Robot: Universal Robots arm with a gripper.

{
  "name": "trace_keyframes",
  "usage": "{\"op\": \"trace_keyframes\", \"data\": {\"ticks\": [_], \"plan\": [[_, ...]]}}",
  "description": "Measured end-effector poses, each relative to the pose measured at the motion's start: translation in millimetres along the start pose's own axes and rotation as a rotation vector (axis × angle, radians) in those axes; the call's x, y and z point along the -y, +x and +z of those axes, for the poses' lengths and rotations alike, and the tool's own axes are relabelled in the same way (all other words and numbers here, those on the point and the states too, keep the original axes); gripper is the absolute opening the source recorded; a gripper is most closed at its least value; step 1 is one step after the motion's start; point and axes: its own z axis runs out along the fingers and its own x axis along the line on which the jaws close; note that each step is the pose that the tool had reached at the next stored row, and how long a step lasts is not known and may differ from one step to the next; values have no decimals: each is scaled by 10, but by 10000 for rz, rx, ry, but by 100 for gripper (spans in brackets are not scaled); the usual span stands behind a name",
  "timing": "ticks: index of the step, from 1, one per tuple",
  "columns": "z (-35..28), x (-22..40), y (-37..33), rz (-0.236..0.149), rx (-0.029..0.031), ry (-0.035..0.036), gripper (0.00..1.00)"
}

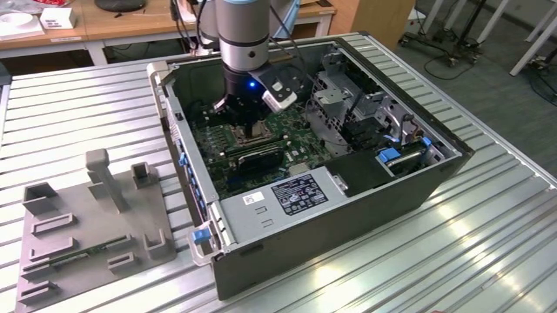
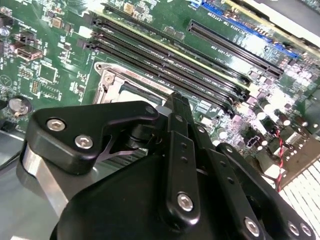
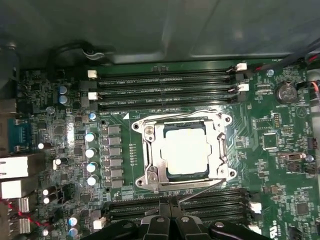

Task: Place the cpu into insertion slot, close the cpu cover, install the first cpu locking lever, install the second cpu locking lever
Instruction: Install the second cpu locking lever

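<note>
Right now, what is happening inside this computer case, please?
A robot arm reaches down into an open computer case, and its end effector sits just at the edge of the insertion slot on the green motherboard. The cpu lies in the slot with the cpu cover down around it. A thin locking lever sticks out at an angle beside the slot, near the fingertips.

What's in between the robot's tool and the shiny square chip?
In the first wrist view, long black memory slots and one thin locking lever lie between the tool and the cpu.
</note>
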Motion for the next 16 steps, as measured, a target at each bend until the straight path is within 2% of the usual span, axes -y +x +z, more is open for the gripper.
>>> {"op": "trace_keyframes", "data": {"ticks": [10, 16], "plan": [[160, 9, 107, 14, 1, 0, 11], [210, 15, 161, 35, 1, 3, 11]]}}
